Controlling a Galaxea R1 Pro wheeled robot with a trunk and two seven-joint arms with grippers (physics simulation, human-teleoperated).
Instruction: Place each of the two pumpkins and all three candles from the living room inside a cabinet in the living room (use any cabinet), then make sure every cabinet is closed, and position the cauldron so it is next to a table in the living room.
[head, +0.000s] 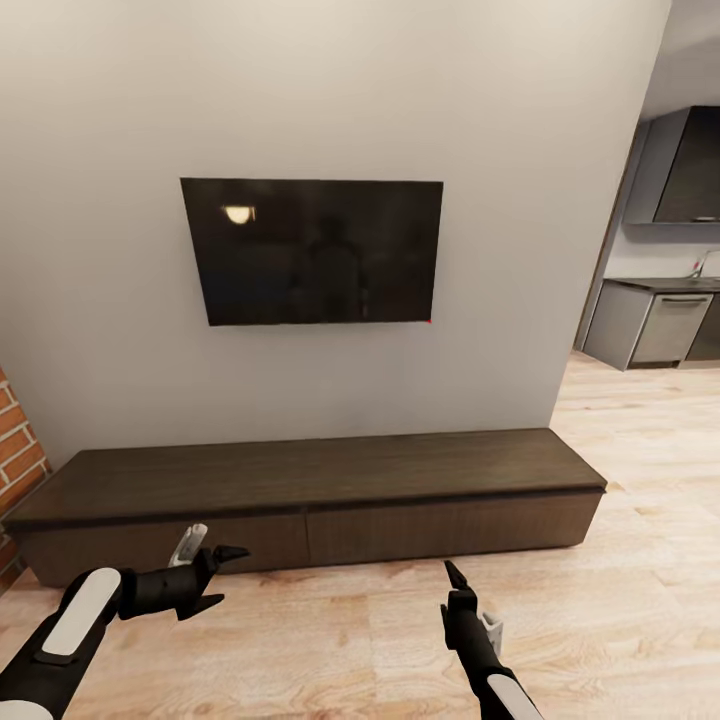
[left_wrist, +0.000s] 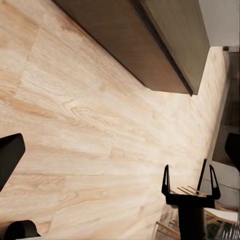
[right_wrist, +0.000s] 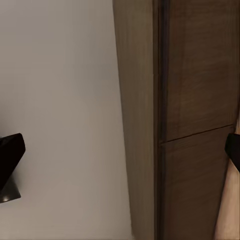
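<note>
The cabinet (head: 310, 480) is a long low dark-brown unit against the wall, and both of its drawer fronts are shut. My left gripper (head: 228, 577) hovers just in front of the left drawer front, open and empty. My right gripper (head: 455, 580) hangs over the floor before the right drawer front, tips pointing at it. In the left wrist view the right gripper (left_wrist: 191, 181) shows its two fingers apart with nothing between them, past the cabinet (left_wrist: 150, 45). The right wrist view looks at the cabinet (right_wrist: 195, 100) front and the seam between drawers. Pumpkins, candles, cauldron and table are out of view.
A black TV (head: 312, 250) hangs on the wall above the unit. A brick surround (head: 18, 450) edges in at the left. Pale wood floor (head: 640, 600) runs to the right toward a kitchen counter (head: 660, 320).
</note>
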